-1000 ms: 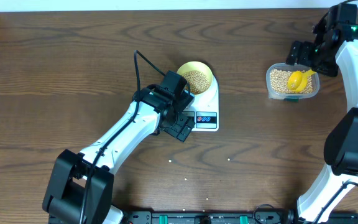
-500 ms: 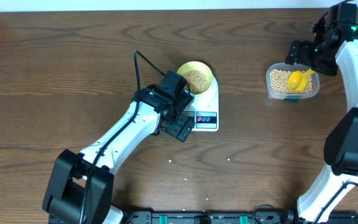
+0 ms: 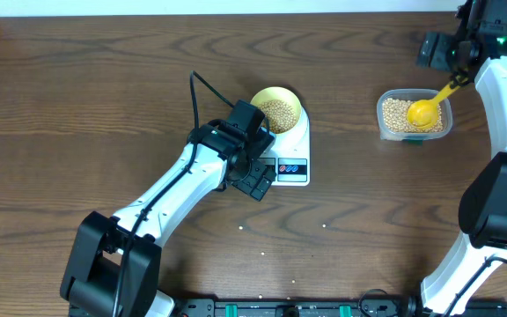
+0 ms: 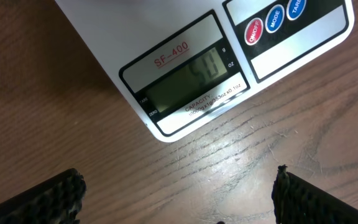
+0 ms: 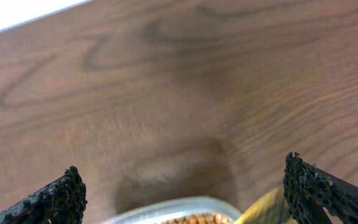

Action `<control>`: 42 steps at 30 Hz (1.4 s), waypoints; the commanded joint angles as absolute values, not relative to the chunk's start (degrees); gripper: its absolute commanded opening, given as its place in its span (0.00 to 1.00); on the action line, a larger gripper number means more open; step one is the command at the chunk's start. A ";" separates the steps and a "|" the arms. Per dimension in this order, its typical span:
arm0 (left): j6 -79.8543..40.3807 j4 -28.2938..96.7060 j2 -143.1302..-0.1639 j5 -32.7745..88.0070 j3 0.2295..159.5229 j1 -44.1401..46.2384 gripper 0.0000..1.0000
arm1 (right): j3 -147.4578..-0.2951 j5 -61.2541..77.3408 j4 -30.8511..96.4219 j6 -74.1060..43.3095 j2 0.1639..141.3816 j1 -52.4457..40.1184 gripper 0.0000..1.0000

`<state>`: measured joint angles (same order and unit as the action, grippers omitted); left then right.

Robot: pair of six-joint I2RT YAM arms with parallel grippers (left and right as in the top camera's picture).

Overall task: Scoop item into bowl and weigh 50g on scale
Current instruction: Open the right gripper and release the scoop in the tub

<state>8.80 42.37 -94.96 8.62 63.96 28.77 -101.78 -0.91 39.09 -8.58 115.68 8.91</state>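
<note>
Bowl sits on the far half of the scale, loaded with the item, tan beans filling most of it. Left gripper hovers just in front of the scale's near-left corner, jaws spread wide with nothing between them. Its wrist view looks straight down at the display. The digits there are faint, maybe a 50, too dim to be sure. Right gripper is well off to the scale's right and farther back, jaws also spread wide and empty. The clear tub lies to the right of the scale, well apart from it, with more beans inside. The yellow scoop rests in that tub, handle leaning out toward the right gripper but not pinched by it. A few stray beans lie on the table in front of the scale. Progress call: scooping looks done or nearly done, bowl filled and on the scale, tool parked, both arms free. What's left seems to be only confirming the reading, and topping up or taking beans out if it's off target.
</note>
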 commanded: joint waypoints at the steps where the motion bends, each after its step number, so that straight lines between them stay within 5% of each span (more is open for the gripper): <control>1: 8.25 42.52 -95.11 7.88 63.22 28.80 0.98 | -101.45 -1.30 37.87 -11.18 116.40 8.23 0.99; 42: 8.25 42.52 -95.11 7.88 63.22 28.80 0.98 | -101.45 -1.34 37.04 -11.77 116.60 7.73 0.99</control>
<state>8.78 42.37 -94.96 8.62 63.96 28.77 -101.78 -0.91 37.01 -10.76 115.68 7.97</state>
